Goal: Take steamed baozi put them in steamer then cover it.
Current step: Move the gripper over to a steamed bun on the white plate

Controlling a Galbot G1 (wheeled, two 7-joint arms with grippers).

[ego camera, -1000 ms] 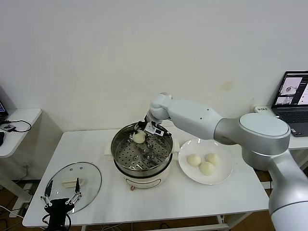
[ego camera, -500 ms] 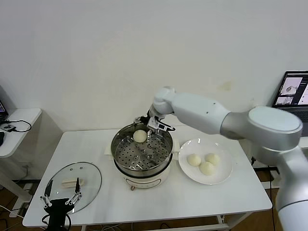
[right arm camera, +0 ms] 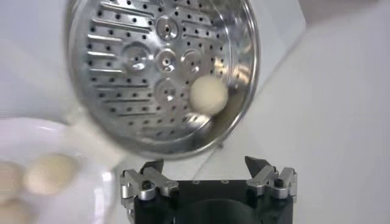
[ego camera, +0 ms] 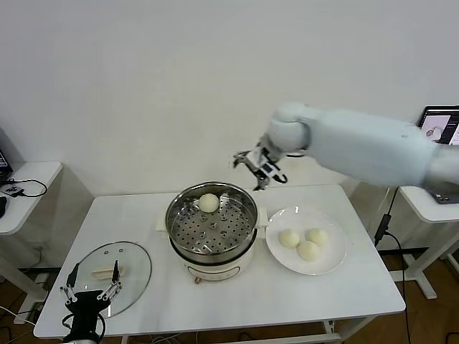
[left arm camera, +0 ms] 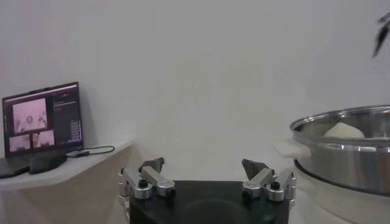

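One cream-white baozi [ego camera: 209, 203] lies on the perforated tray at the back of the shiny steel steamer [ego camera: 179, 233] at the table's middle; it also shows in the right wrist view [right arm camera: 209, 94] and the left wrist view [left arm camera: 343, 129]. Three more baozi [ego camera: 289, 239] lie on a white plate [ego camera: 334, 261] right of the steamer. The glass cover [ego camera: 129, 269] with its cream handle lies flat at the front left. My right gripper [ego camera: 257, 166] is open and empty, raised above and behind the steamer's right rim. My left gripper [ego camera: 90, 292] is open and empty, parked at the front left edge by the cover.
A laptop [ego camera: 439, 133] stands on a side table at the far right. A small white side table [ego camera: 25, 188] with cables stands at the far left. Bare white tabletop [ego camera: 272, 294] lies in front of the steamer and plate.
My right gripper has let go of the baozi in the steamer, then risen and drawn back to the right. The baozi stays on the tray. The left arm has not moved.
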